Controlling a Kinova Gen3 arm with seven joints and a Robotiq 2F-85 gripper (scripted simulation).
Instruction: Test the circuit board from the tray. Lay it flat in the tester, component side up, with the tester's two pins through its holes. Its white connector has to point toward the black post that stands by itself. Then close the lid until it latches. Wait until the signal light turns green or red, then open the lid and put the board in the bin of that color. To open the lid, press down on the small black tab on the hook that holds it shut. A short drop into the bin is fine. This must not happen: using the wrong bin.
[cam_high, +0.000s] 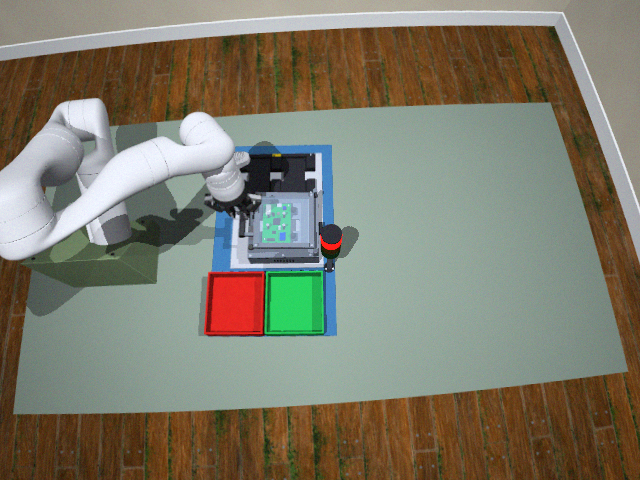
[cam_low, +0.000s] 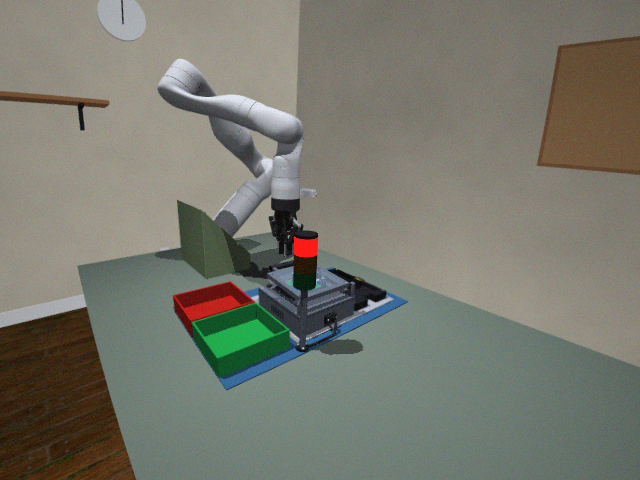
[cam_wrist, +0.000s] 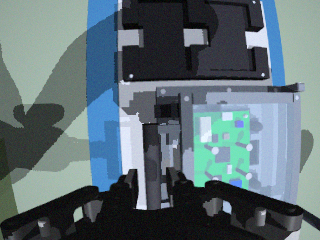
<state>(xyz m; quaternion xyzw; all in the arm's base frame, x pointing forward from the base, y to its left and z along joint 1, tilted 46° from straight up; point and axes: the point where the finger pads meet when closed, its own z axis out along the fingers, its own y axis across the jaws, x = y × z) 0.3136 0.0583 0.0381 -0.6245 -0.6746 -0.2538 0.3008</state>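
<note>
The green circuit board lies flat in the grey tester under the closed clear lid; it also shows in the wrist view. The signal light beside the tester glows red. My gripper hangs above the tester's left side, over the latch hook with its small black tab. The fingers stand narrow with nothing between them. In the exterior view the gripper is a little above the tester top.
The black tray behind the tester is empty. The red bin and the green bin stand side by side in front of the tester, both empty. The arm's base block is at the left.
</note>
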